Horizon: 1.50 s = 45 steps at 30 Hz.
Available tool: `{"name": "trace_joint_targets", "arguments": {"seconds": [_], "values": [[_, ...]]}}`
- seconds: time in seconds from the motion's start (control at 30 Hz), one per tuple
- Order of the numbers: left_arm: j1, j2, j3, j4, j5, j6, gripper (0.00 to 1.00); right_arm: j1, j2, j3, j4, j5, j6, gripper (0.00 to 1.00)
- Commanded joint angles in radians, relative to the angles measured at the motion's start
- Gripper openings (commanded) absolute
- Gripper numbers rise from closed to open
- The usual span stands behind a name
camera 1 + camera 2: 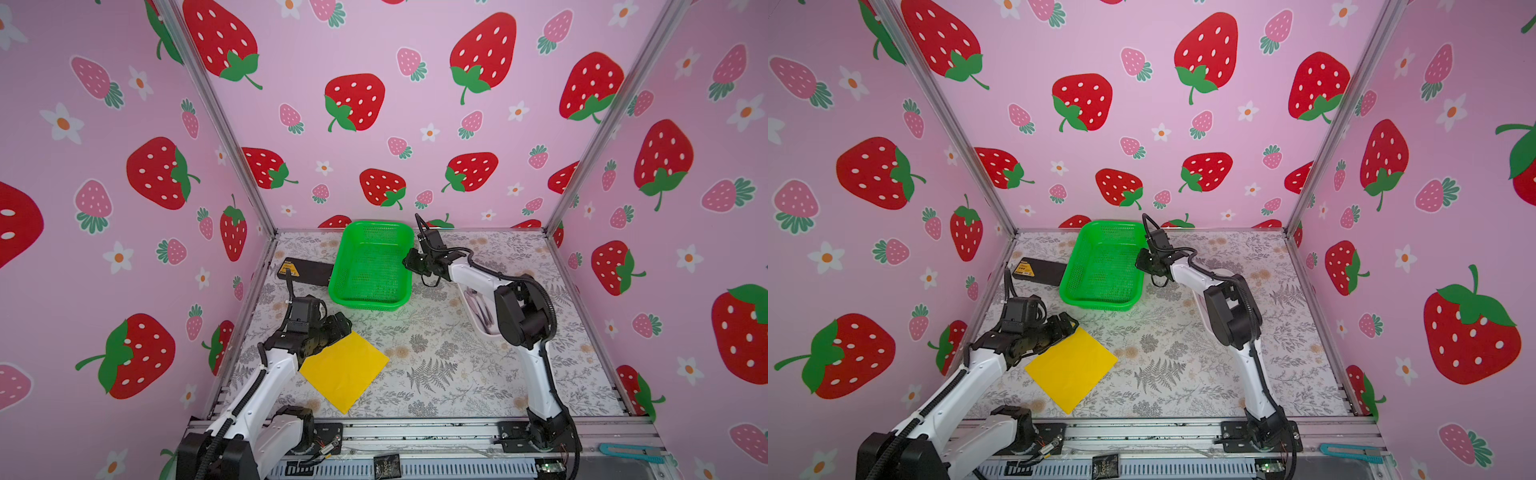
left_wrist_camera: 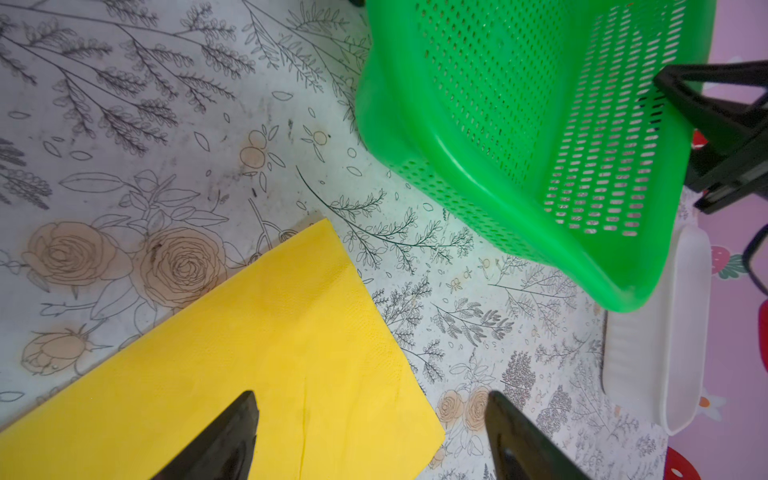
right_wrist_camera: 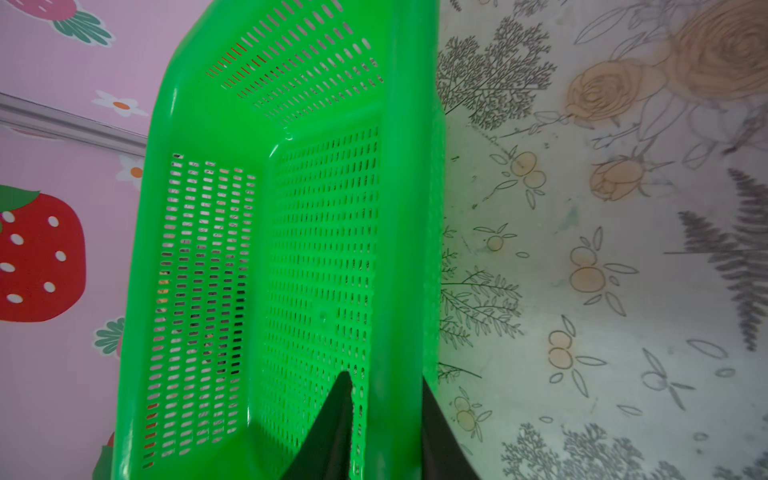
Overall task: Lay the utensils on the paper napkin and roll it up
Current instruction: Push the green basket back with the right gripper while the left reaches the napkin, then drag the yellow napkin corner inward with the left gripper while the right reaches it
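— Question one: where does the thin, bright yellow square paper napkin (image 1: 344, 365) lie?
— Flat and unrolled on the floral-printed tabletop (image 1: 436, 353), near the front left in both top views.
— And the left gripper (image 2: 370, 399)?
— It hovers over the napkin's far-left edge, jaws spread wide and gripping nothing. In the left wrist view one black fingertip (image 2: 232, 432) shows over the yellow paper, its partner over bare table.
— Where are the slim, shiny silver metal utensils (image 1: 481, 305)?
— Inside the white oblong plastic dish (image 1: 487, 332) on the right, partly hidden behind the right arm and well apart from the napkin.
— The right gripper (image 3: 384, 378)?
— At the right-hand wall of the green perforated plastic basket (image 3: 137, 291), which stands at the back middle. Its jaws straddle that rim, one finger inside, one outside. Whether they pinch the rim or merely bracket it, I cannot tell.
— Anything else?
— A black oblong box with a yellow label (image 1: 305, 272), just left of the basket.
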Motion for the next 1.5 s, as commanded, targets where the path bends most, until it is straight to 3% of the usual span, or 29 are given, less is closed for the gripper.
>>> {"name": "trace_joint_targets", "arguments": {"seconds": [0.0, 0.2, 0.4, 0.73, 1.07, 1.17, 1.3, 1.37, 1.47], "values": [[-0.007, -0.037, -0.011, -0.020, 0.007, -0.018, 0.85, 0.021, 0.034, 0.054, 0.041, -0.068, 0.034, 0.26], [-0.034, -0.047, -0.011, -0.045, 0.026, -0.017, 0.80, 0.025, 0.037, 0.094, -0.001, -0.089, -0.005, 0.38], [-0.151, -0.033, -0.039, -0.027, -0.009, -0.065, 0.76, -0.009, -0.080, -0.004, -0.035, -0.046, -0.081, 0.46], [-0.350, 0.085, -0.063, -0.016, -0.085, -0.091, 0.66, -0.090, -0.421, -0.379, 0.031, 0.010, -0.201, 0.51], [-0.535, 0.250, -0.055, 0.093, -0.132, -0.163, 0.63, -0.149, -0.794, -0.797, 0.159, 0.061, -0.215, 0.51], [-0.607, 0.328, -0.013, 0.112, -0.155, -0.168, 0.63, -0.173, -0.902, -0.906, 0.174, 0.091, -0.204, 0.57], [-0.698, 0.448, 0.072, 0.127, -0.179, -0.159, 0.63, -0.240, -1.025, -1.045, 0.179, 0.077, -0.165, 0.77], [-0.736, 0.512, 0.125, 0.136, -0.178, -0.150, 0.63, -0.290, -1.077, -1.102, 0.185, 0.027, -0.153, 0.95], [-0.787, 0.611, 0.233, 0.145, -0.179, -0.136, 0.63, -0.363, -1.141, -1.180, 0.234, -0.123, -0.178, 1.00]]}}
